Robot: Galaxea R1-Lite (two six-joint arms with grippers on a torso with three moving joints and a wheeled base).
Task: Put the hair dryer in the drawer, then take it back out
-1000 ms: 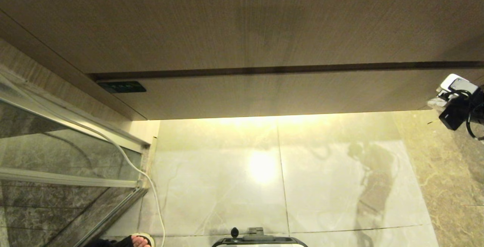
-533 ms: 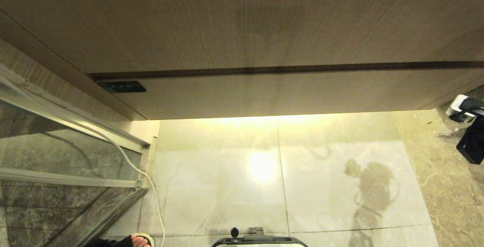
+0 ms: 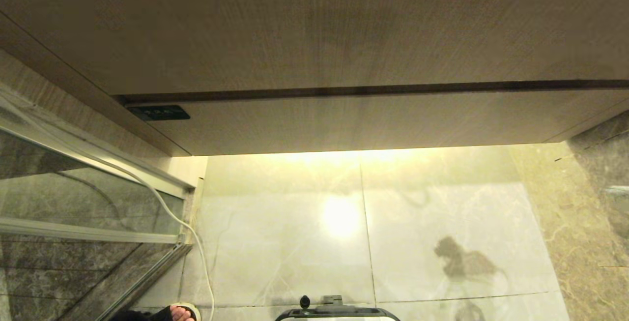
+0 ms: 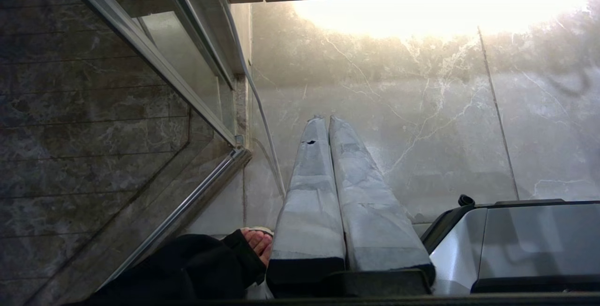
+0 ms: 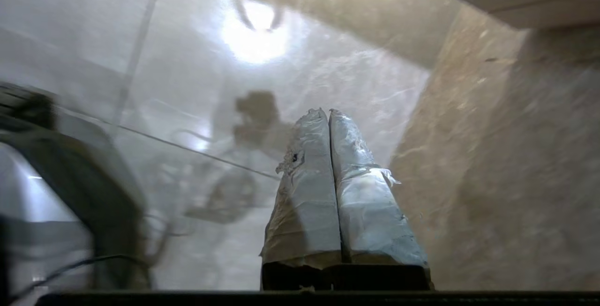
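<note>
Showing nearest the robot base (image 3: 337,312), a person's foot (image 3: 179,312) is resting on the floor (image 3: 285,242) left of the base, beside a white cable (image 3: 206,272). The left gripper (image 4: 326,121) is hanging closed and empty just above the base; the right gripper (image 5: 324,113) is hanging closed and empty over the floor right of the base. Beyond the base, the drawer (image 3: 344,119) front is sitting closed. No hair dryer is showing in any view.
</note>
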